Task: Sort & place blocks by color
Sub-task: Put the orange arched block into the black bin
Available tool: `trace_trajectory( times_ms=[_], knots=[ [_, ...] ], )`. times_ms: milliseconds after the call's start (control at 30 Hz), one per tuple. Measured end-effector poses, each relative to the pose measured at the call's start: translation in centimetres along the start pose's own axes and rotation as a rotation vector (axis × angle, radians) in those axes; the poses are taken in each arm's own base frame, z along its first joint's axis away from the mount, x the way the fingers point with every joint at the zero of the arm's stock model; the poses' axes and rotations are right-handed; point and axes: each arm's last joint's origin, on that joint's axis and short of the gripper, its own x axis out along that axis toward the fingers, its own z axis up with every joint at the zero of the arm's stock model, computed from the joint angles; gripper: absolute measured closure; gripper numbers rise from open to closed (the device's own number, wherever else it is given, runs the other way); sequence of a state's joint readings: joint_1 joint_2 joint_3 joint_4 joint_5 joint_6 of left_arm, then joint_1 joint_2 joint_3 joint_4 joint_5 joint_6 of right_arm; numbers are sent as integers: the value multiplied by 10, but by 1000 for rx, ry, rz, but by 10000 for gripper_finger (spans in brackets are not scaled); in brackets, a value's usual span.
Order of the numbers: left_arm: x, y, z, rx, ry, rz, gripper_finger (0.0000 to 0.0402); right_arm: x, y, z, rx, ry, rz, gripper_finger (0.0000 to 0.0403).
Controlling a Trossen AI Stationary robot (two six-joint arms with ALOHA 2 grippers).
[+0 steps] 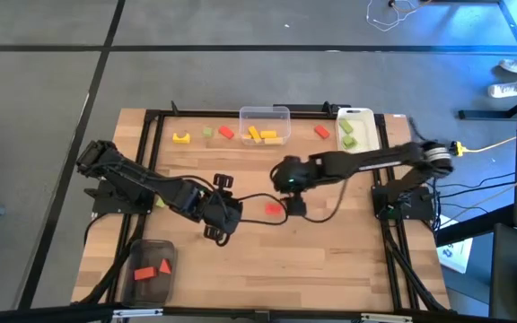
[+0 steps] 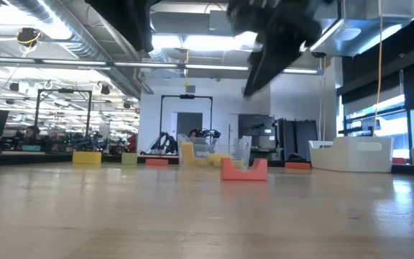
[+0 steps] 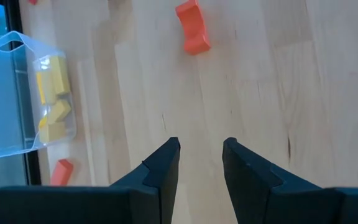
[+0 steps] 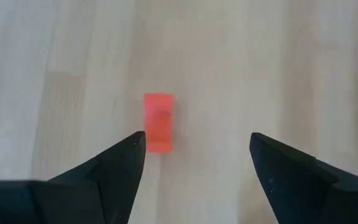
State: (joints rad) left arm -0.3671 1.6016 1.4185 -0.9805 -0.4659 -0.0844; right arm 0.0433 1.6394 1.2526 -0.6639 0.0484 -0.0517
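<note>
Hovering my right pincer (image 4: 197,152) spread wide over the red arch block (image 4: 159,122), I risk nudging it askew.

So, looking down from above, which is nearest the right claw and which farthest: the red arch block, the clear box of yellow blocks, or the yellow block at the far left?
From the right gripper:
1. Red arch block, on the table just beside it.
2. Clear box of yellow blocks, at the table's far edge, middle.
3. Yellow block, far edge, well to the left.
</note>
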Motion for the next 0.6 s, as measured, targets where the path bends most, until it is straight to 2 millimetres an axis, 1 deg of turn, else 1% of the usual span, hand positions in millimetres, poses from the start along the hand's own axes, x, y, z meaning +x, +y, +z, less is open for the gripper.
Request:
trace_trajectory(
  times_ms=[133,200,300,400,600],
  knots=[
    [4,8,4,-47,-25,1,288,-43,2,-3,25,-77,-78,114],
    [10,14,7,-66,-51,-9,288,-62,2,-5,34,-120,-93,114],
    [20,20,8,53,-66,-16,288,-84,3,-10,32,-165,-95,114],
    [29,28,13,195,-137,-18,288,-102,2,-15,32,-200,-96,114],
    [53,41,12,496,-273,-70,288,-129,0,-29,21,-218,-98,114]
  ],
)
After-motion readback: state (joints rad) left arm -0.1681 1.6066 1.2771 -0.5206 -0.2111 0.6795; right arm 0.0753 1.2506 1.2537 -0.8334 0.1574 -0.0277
